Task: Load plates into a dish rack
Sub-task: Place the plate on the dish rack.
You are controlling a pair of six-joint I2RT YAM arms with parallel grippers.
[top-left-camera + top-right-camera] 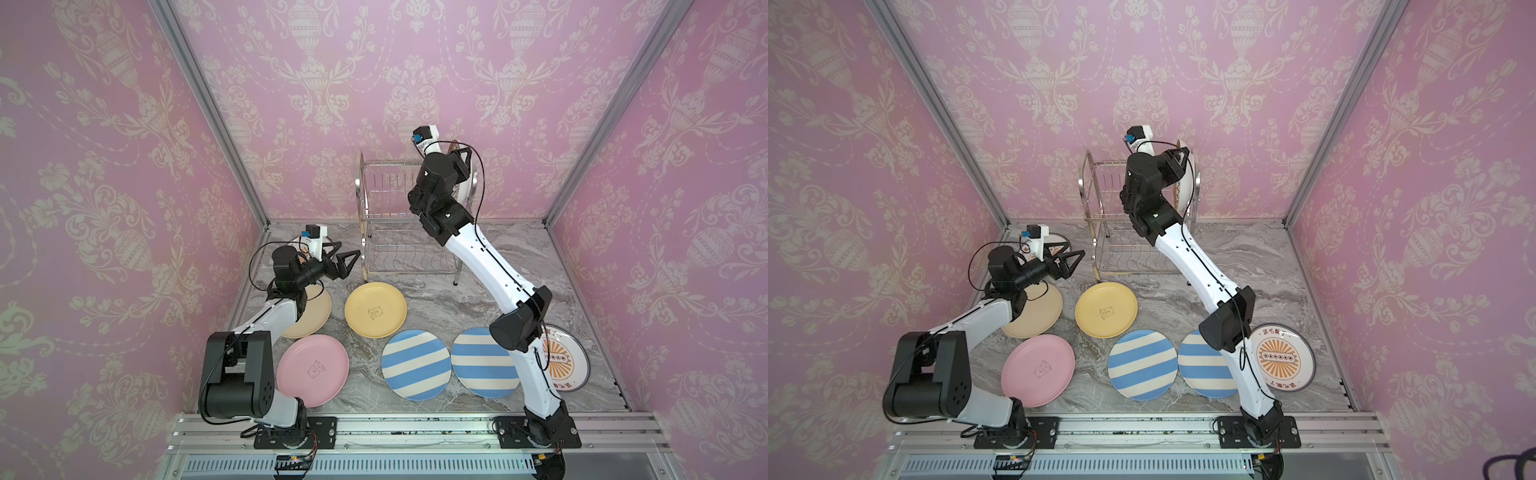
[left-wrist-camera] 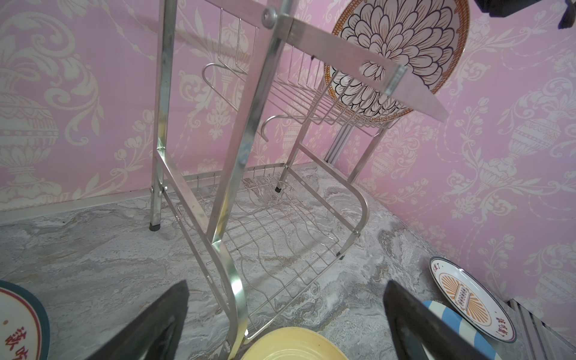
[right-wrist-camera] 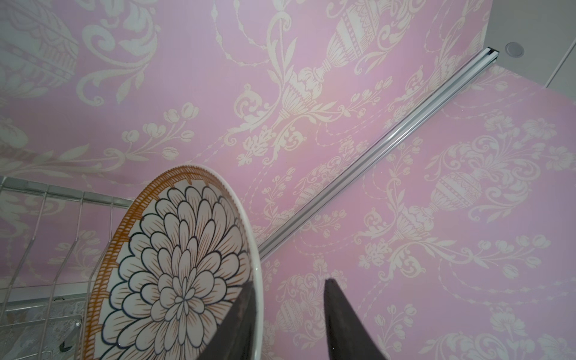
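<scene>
Floral plate point(image 3: 174, 280) is standing upright in the upper tier of the dish rack point(image 2: 249, 124).
Your right gripper point(image 3: 288, 282) is straddling its rim, jaws parted, gripping nothing. I am judging this placement done, so back straight off next.

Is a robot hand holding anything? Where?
Nothing. Right gripper open at the rim of the brown floral round plate in the chrome wire rack; left gripper empty.

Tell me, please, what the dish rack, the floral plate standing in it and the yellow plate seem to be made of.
Dish rack: polished metal, probably chrome-plated or stainless steel; mirror-bright glints on tubes and wires.
Floral plate: likely glazed ceramic; glossy white rim, crisp printed petals.
Yellow plate: matte, soft sheen; perhaps melamine or plastic, uncertain.
</scene>
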